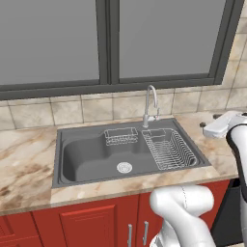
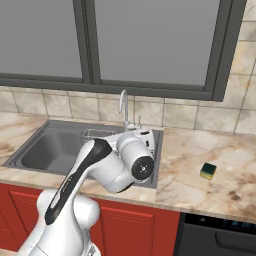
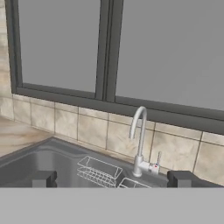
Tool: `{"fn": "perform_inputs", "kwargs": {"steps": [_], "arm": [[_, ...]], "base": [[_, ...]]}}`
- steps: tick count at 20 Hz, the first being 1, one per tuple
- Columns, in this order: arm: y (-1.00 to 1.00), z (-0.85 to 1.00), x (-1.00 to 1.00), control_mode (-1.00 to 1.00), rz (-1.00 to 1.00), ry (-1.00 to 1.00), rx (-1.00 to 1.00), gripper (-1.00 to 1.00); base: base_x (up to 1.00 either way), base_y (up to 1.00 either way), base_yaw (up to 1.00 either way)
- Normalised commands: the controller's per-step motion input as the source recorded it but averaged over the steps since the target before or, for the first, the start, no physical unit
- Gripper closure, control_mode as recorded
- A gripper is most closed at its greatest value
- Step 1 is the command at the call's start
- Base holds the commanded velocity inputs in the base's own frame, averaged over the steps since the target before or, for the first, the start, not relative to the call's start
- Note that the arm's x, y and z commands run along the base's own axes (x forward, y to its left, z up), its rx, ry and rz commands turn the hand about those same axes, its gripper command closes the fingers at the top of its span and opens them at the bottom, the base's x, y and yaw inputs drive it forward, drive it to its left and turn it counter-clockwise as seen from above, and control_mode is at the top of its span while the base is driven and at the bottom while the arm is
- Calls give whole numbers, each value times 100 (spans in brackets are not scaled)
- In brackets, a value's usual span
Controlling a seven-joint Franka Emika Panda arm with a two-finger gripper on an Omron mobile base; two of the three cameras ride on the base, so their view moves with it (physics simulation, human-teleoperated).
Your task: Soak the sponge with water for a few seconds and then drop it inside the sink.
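The sponge (image 2: 208, 171), a small yellow block with a dark green top, lies on the marble counter to the right of the sink (image 2: 47, 150). The sink (image 1: 87, 159) is a dark grey basin with a round silver drain (image 1: 124, 167) and a curved chrome faucet (image 1: 150, 103) at its back rim. The water is out of view; the spout looks dry. My gripper (image 3: 113, 179) is open with nothing between its dark fingertips (image 3: 43, 178). It hovers over the sink's right side, facing the faucet (image 3: 140, 140) and the window, well apart from the sponge.
A small wire basket (image 1: 120, 136) sits at the back middle of the sink, and a larger wire rack (image 1: 169, 149) sits in the sink's right half. My own elbow (image 2: 135, 162) hides part of the basin. A dark appliance front (image 2: 220, 235) stands below the counter on the right.
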Motion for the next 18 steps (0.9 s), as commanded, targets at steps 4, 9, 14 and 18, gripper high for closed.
{"fn": "perform_inputs", "kwargs": {"steps": [4, 9, 14, 18], "arm": [[0, -22, 29, -100, 0, -1, 0, -100], [0, -6, 30, -100, 0, 0, 0, -100], [0, -4, 35, -100, 0, 0, 0, -100], [0, -7, 35, -100, 0, 0, 0, -100]], "base": [[0, 0, 0], [0, 0, 0], [0, 0, 0], [0, 0, 0]]}}
